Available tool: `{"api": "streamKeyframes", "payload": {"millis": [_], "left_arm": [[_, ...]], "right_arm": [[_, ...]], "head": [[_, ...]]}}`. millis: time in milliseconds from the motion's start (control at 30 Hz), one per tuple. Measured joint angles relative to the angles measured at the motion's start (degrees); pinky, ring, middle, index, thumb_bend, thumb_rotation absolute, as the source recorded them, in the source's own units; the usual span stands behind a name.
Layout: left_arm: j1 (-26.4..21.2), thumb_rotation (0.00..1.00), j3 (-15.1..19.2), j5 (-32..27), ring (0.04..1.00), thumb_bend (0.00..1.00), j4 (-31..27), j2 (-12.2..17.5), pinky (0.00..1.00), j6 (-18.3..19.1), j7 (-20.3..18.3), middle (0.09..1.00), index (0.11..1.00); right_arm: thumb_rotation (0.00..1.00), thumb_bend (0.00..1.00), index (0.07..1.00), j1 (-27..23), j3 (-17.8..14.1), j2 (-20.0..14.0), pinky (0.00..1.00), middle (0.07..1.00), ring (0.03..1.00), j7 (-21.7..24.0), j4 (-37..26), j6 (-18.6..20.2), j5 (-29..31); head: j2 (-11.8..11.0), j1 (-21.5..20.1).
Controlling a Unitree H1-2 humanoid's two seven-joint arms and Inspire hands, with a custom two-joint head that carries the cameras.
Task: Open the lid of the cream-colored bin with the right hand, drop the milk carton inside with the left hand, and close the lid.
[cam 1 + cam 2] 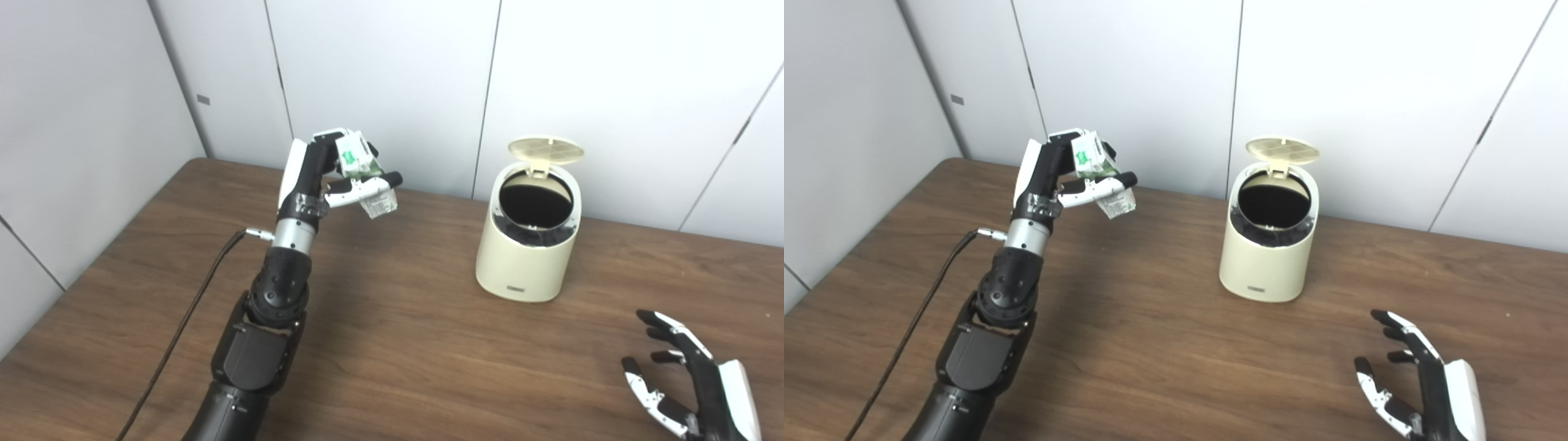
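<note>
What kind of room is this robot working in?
Probably an office or lab test area: a bare wood-grain table against plain white wall panels, with only a small cream-colored bin set out.

black-and-white right hand cut off at bottom edge, wrist out of frame, small green-and-white milk carton partly covered by left hand's fingers, print too blurry to read, cream-colored bin interior just dark, front label illegible
</note>
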Motion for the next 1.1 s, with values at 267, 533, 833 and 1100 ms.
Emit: {"api": "streamKeyframes", "payload": {"millis": [267, 533, 833, 1100], "left_arm": [[-0.01, 0.0, -0.88, -1.45, 0.419, 0.52, -4.36, -5.27, 0.38, -2.6, -0.83, 0.484, 0.477], [0.03, 0.0, -2.83, 1.61, 0.397, 0.52, -4.28, -8.6, 0.33, -7.76, -0.15, 0.476, 0.483], [-0.3, 0.0, -3.02, 0.73, 0.447, 0.51, -1.39, -12.03, 0.36, -12.0, 0.26, 0.481, 0.488], [-1.54, 0.0, -2.79, 1.04, 0.465, 0.51, 5.27, -14.61, 0.39, -22.15, 4.24, 0.472, 0.485]], "right_arm": [[0.0, 0.12, 0.805, -0.84, 0.63, 0.81, 0.69, 0.824, 0.802, -1.41, 1.82, 0.09, -0.31], [0.04, 0.12, 0.819, -2.83, 1.14, 2.13, 0.71, 0.837, 0.822, -3.24, 3.77, 1.04, 0.08], [0.31, 0.14, 0.826, -3.94, 2.42, 2.23, 0.72, 0.842, 0.828, -5.95, 5.34, 0.76, 0.62], [0.35, 0.17, 0.824, -4.68, 3.63, 2.21, 0.71, 0.841, 0.824, -8.1, 6.29, -0.35, 0.19]], "head": [[0.0, -3.33], [-0.35, -6.59], [-0.7, -8.87], [-0.88, -11.25]]}}
